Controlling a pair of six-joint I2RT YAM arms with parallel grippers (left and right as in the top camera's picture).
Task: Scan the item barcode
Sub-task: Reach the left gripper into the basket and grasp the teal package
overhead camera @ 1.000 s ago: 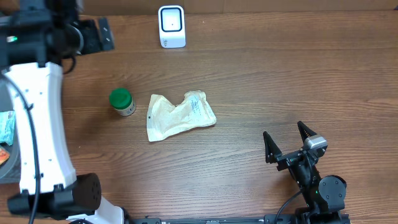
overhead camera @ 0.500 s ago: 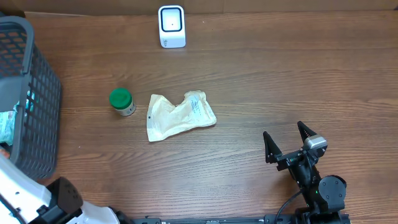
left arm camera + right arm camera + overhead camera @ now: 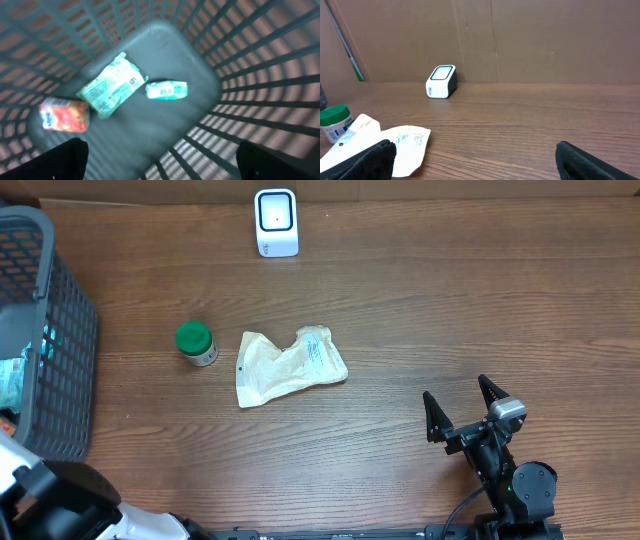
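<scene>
1. Left claw (image 3: 160, 160) hangs wide and empty over the basket (image 3: 210, 60); beneath it lie a green packet (image 3: 112, 85), a small pack (image 3: 166, 90) and an orange carton (image 3: 64, 114).
2. Right claw (image 3: 456, 392) — wide, empty — has the scanner (image 3: 276, 222) well ahead, leftward.
3. Judged: nothing gripped or scanned yet — both steps are left.

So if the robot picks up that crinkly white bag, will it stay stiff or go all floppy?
Probably floppy: the bag lies wrinkled and folded on the table, so it would likely sag from whichever edge is pinched. It looks thin and fairly flat, so probably light. Pushed, it would more likely slide or bunch up than roll.
</scene>
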